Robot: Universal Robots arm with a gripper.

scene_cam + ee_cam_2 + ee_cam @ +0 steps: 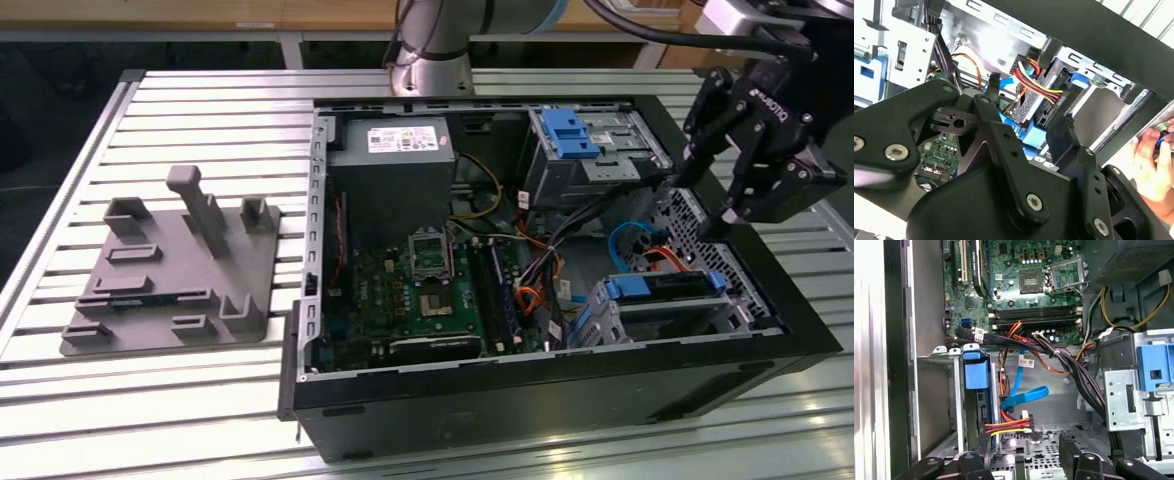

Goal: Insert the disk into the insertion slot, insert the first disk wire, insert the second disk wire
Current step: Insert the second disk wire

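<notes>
Exterior view, left to right: slatted metal surface (200, 100); grey moulded fixture (160, 290) lying flat on it, apart from the open black computer case (534, 400); inside the case, the power supply (391, 160) at the far side and the green motherboard (400, 290) nearer the camera; a taller grey bay with blue latch (587, 140) to the exterior view's right of the power supply.

The disk (667, 287) sits in the insertion slot (598, 322) near the case's corner on the exterior view's right; its blue carrier shows at both ends; the perforated cage walls are around it.

The gripper (705, 208) hangs over that side of the case, above the disk and not touching it; jaws spread wide, nothing between them.

In the first wrist view the two black fingers (1070, 455) stand well apart over the perforated floor; the disk's blue carrier tab (976, 375) is upright at the cage's edge; the red, yellow and black power wires (1006, 426) and the flat blue data cable (1021, 392) both reach the disk's rear edge; I cannot tell whether either plug is fully seated.

In the second wrist view the same coloured wires run to the disk's end, between the spread fingers; a person's hand (1154, 165) is outside the case wall.
</notes>
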